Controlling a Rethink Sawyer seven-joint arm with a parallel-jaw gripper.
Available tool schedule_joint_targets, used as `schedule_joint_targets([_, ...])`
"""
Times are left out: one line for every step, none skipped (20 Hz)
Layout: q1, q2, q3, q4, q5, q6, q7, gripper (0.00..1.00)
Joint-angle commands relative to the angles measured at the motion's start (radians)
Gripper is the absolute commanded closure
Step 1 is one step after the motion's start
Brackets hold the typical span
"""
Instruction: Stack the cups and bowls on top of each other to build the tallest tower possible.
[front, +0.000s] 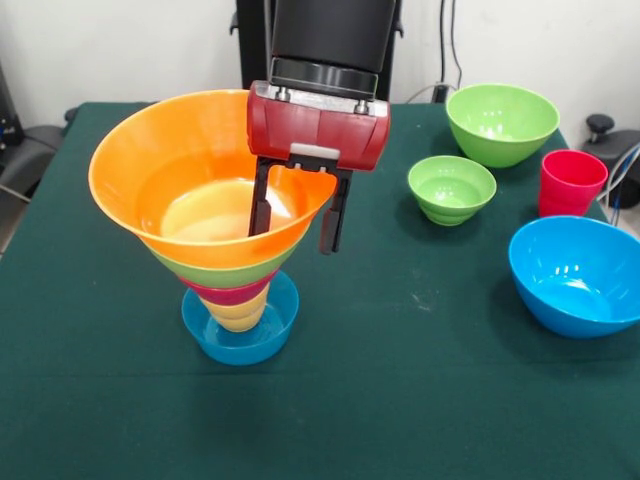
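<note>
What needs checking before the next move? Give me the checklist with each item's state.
1. Gripper astride the wide orange bowl's rim, one finger inside, one outside: ok.
2. Grip closed on the rim: cannot tell.
3. Tower seated in the small blue bowl at its base: ok.
4. Orange bowl level: not ok, it tilts.
5. Remaining pieces clear of the tower, namely big green bowl, small green bowl, red cup, big blue bowl: ok.

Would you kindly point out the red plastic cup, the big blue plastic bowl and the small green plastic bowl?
red plastic cup (571, 186): front view, on its outer wall.
big blue plastic bowl (556, 300): front view, on its outer wall.
small green plastic bowl (450, 207): front view, on its outer wall.
</note>
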Motion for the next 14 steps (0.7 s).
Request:
schedule_joint_targets([-0.009,-0.025,0.092,0.019,-0.055,0.139,-0.128,0.0])
schedule_joint_targets([-0.011,-0.027,0.093,0.023,-0.055,0.139,-0.13,0.0])
schedule_joint_targets([-0.012,-0.029,0.093,0.024,-0.055,0.142,-0.132,0.0])
schedule_joint_targets([-0.013,-0.035,0.093,0.031,-0.054,0.146,-0.134,0.0])
schedule_joint_targets([-0.012,-0.04,0.092,0.033,-0.053,0.154,-0.136,0.0])
schedule_joint_targets([-0.011,-0.047,0.09,0.034,-0.05,0.164,-0.137,0.0])
schedule_joint_targets([-0.011,-0.054,0.09,0.038,-0.048,0.171,-0.139,0.0])
schedule_joint_targets([-0.011,-0.062,0.09,0.042,-0.046,0.178,-0.14,0.0])
schedule_joint_targets([-0.011,-0.068,0.091,0.046,-0.045,0.184,-0.142,0.0])
schedule_joint_targets([-0.012,-0.074,0.091,0.049,-0.044,0.189,-0.141,0.0])
schedule_joint_targets([-0.013,-0.078,0.094,0.052,-0.043,0.194,-0.144,0.0])
schedule_joint_targets([-0.013,-0.08,0.094,0.054,-0.042,0.196,-0.142,0.0])
schedule_joint_targets([-0.013,-0.081,0.095,0.056,-0.043,0.196,-0.141,0.0])
schedule_joint_targets([-0.013,-0.08,0.095,0.055,-0.044,0.195,-0.138,0.0])
